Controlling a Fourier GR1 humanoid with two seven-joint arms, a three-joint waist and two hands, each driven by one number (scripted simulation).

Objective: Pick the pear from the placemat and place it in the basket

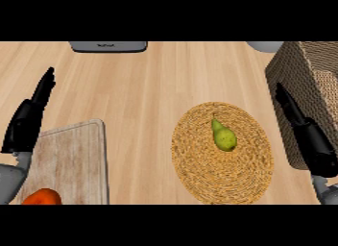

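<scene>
The pear [223, 136] lay on the round woven placemat [222, 173], a little above the mat's middle, its narrow stem end pointing toward the counter's far edge. The placemat sat on the wooden counter [150, 86] toward its right side, just beside the wicker basket [310, 67] that stood at the far right corner. The right hand [303, 129] hovered between the mat and the basket, fingers straight and pressed together, touching nothing and clear of the pear. The left hand [30, 117] rested near the counter's left edge, fingers straight and together, holding nothing. A wooden cutting board [69, 158] lay at the near left corner with an orange-red vegetable [42, 197] at its near edge. A grey appliance [108, 46] stood at the far edge.
</scene>
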